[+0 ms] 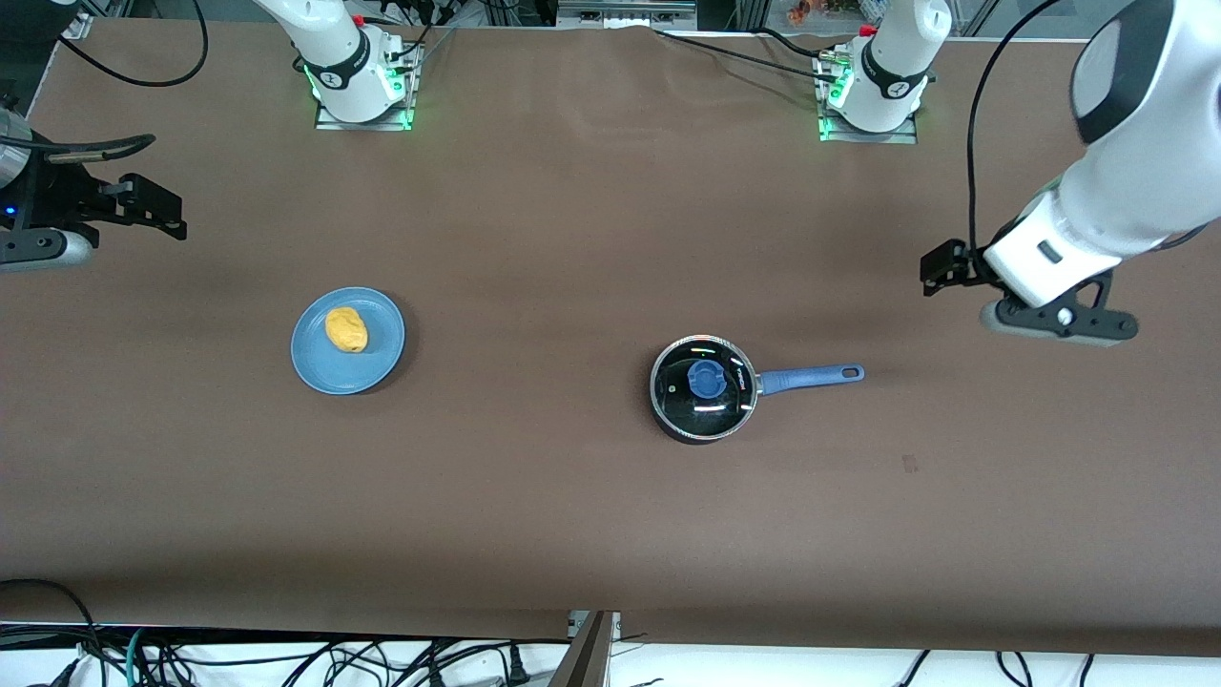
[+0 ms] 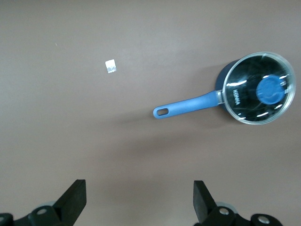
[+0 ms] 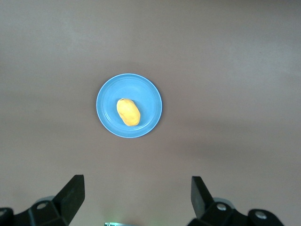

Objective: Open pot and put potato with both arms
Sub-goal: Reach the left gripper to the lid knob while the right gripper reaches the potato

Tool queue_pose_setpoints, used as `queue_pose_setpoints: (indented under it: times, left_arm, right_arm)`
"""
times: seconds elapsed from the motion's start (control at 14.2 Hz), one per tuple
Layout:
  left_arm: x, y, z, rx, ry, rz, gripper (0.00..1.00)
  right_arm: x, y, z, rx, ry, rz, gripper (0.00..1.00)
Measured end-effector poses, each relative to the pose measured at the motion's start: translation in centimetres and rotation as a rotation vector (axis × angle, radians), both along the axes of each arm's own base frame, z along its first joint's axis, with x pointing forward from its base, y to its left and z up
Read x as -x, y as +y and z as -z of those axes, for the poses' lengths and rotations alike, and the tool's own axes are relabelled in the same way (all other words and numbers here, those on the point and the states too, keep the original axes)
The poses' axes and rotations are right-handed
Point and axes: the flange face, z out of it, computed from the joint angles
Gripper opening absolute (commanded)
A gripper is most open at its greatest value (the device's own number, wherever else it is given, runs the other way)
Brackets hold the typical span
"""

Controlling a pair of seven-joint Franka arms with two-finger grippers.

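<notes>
- Pot (image 1: pixel 703 389): lid (image 2: pixel 259 88) still seated, blue knob (image 1: pixel 707 379) centred; handle (image 1: pixel 811 378) points toward my left arm's end of the table.
- Potato (image 1: pixel 346 329): lies on the blue plate (image 1: pixel 380 367), well apart from the pot, toward my right arm's end.
- Left gripper (image 2: pixel 139 200): fingers fully spread, empty, high over bare table near the handle.
- Right gripper (image 3: pixel 137 197): fingers fully spread, empty, high over table near the plate.
- Step, as I judge it: nothing begun; next, my left gripper descends onto the knob, my right onto the potato.

White rounded shells with dark grey joint bands are being shown on both arms (image 1: pixel 1097 219). Black cables are being carried along them. Green lights are being displayed at the square metal bases (image 1: pixel 362 105).
</notes>
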Motion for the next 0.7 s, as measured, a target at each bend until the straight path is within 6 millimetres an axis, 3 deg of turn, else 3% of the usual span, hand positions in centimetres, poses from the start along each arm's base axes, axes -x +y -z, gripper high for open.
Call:
queue_pose_setpoints:
  times: [0.21, 0.35, 0.49, 0.7]
  left_arm:
    - [-2.0, 0.7, 6.2, -0.016, 0.094, -0.016, 1.0]
    - [-2.4, -0.5, 7.3, 0.019, 0.115, -0.096, 1.0]
    - [-1.9, -3.4, 6.8, 0.046, 0.123, -0.208, 1.0]
    - [-0.9, -10.3, 7.8, 0.057, 0.124, -0.255, 1.0]
  right_arm:
    - [-1.0, 0.9, 0.8, -0.002, -0.025, -0.017, 1.0]
    - [-2.1, 1.7, 2.4, 0.013, -0.041, -0.036, 1.0]
    - [-3.4, 1.9, 5.4, 0.026, -0.042, -0.046, 1.0]
    - [-4.9, 2.0, 10.2, 0.033, -0.019, -0.053, 1.0]
